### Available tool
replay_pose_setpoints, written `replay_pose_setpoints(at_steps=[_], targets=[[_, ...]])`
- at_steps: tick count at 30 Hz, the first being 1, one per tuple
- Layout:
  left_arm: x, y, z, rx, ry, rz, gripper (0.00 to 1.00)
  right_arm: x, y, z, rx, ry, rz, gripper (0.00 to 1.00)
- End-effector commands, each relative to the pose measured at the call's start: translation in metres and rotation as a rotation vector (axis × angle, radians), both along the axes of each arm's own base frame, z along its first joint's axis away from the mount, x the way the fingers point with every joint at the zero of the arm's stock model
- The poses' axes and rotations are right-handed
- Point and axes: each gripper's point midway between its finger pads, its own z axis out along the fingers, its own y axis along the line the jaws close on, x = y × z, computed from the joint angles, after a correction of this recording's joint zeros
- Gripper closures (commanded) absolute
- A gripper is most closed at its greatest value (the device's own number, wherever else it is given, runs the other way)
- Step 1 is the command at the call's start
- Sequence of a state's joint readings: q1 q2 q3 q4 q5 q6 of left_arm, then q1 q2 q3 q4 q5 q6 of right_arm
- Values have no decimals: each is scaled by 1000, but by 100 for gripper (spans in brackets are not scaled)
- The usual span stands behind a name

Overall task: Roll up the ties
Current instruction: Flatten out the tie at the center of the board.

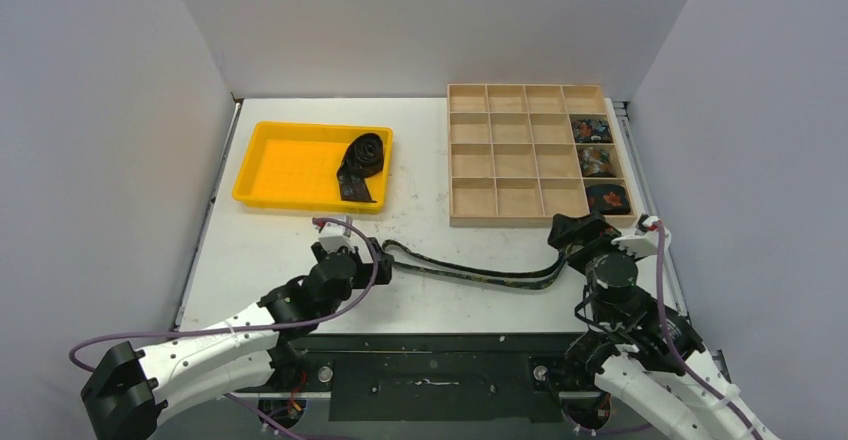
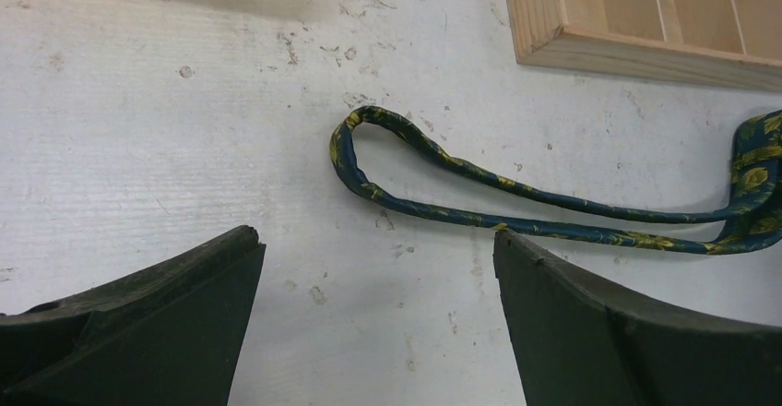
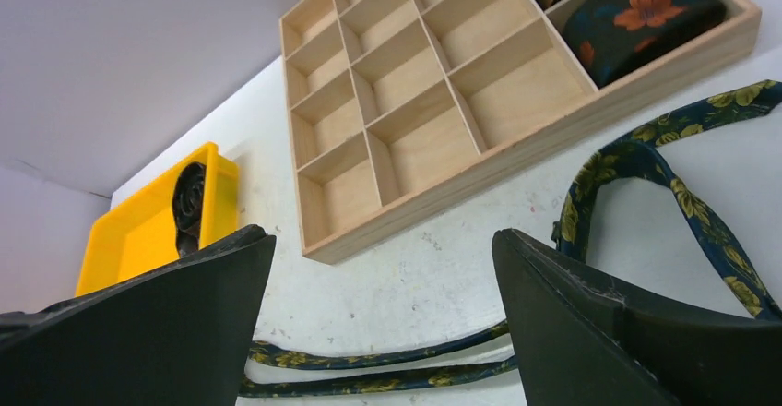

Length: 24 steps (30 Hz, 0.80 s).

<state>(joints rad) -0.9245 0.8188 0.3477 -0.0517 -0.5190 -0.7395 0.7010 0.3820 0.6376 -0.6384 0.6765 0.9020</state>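
A navy tie with yellow print (image 1: 470,272) lies folded double on the white table, its loop end (image 2: 355,138) near my left gripper and its wide end (image 3: 645,161) by my right gripper. My left gripper (image 1: 372,263) is open and empty, just short of the loop. My right gripper (image 1: 578,232) is open and empty over the wide end. A black tie (image 1: 362,160) lies partly coiled in the yellow tray (image 1: 290,165). Three rolled floral ties (image 1: 592,160) sit in the right column of the wooden divided box (image 1: 500,155).
The wooden box (image 3: 415,83) stands close behind the right gripper. The yellow tray (image 3: 138,226) is at the back left. White walls enclose the table on three sides.
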Motion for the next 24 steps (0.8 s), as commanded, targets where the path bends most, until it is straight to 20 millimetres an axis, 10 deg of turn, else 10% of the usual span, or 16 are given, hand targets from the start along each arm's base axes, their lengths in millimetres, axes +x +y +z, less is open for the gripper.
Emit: replay_pose_setpoints(at_steps=[1,15,24], targets=[[14,-1,34,-88,-69,44,4,-3,0,21,-76,-6,54,8],[62,-26,37,-114,33,42,3,30,49,-79,-101,214,98,10],[73,-29,-6,-37,97,47,16,16,28,-101,-107,297,15,8]])
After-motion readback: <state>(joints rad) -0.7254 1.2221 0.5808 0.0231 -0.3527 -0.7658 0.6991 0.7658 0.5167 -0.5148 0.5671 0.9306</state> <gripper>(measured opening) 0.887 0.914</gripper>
